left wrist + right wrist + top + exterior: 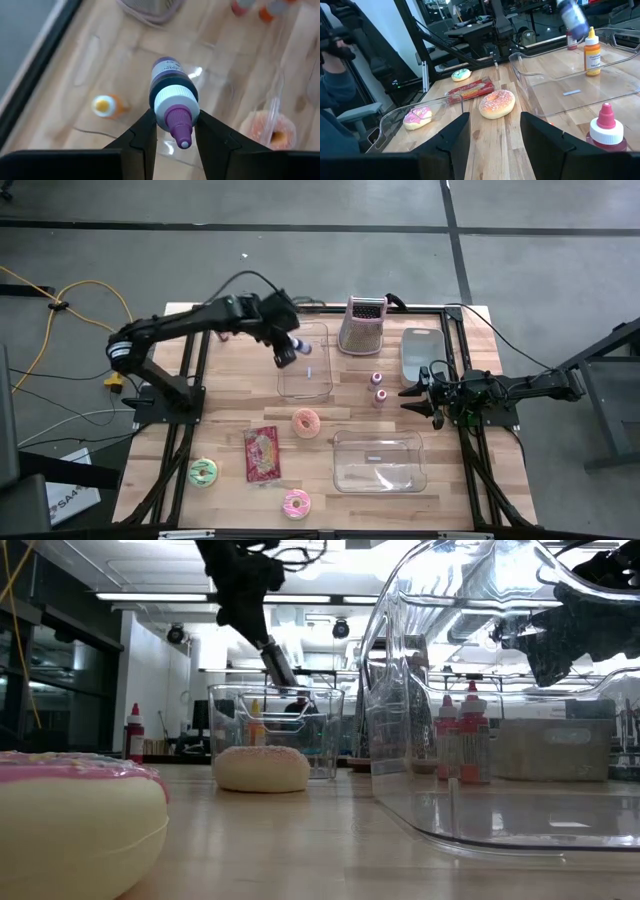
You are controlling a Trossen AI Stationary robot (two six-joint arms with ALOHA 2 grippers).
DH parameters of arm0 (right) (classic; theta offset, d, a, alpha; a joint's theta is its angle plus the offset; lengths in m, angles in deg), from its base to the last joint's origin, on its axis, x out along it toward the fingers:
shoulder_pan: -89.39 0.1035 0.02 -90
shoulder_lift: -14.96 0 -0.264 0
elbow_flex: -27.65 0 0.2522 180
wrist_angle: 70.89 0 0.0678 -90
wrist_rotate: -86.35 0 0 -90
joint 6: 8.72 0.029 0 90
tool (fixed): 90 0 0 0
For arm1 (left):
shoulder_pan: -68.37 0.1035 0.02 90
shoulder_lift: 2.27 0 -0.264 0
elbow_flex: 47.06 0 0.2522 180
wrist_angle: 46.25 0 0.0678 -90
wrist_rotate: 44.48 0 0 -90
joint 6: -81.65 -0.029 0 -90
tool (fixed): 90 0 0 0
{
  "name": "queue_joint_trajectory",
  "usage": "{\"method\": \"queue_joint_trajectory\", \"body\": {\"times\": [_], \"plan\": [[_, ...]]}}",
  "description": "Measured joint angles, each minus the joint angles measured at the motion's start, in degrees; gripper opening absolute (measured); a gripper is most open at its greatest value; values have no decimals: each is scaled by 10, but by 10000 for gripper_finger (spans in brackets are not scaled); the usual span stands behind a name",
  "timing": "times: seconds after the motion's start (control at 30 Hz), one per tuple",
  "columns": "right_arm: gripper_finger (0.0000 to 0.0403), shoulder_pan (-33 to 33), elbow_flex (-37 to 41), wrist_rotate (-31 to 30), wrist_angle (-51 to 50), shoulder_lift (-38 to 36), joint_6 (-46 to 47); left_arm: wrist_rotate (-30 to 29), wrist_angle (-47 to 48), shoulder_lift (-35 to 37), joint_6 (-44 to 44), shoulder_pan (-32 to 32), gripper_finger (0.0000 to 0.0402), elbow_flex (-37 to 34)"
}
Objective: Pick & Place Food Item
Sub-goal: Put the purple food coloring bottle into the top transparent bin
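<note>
Wooden counter (230,390): clear bin (305,360) containing one orange-capped bottle (106,105). Left claw (172,137) above it, grasping purple-capped bottle (172,97). Right claw (412,400) released, empty, beside red-capped bottles (379,387).

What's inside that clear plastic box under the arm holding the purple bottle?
Inside the clear plastic box lies one small orange-capped bottle. The left gripper holds the purple-capped bottle above it. That bottle and the fingers hide part of the box floor.

Lab: concrete floor (300,260), robot rigs
</note>
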Motion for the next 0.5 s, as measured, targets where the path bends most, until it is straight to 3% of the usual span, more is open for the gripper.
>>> {"method": "queue_joint_trajectory", "body": {"times": [0.5], "plan": [[162,0,0,0,0,0,0,16,26,-130,31,-30,103,0]]}}
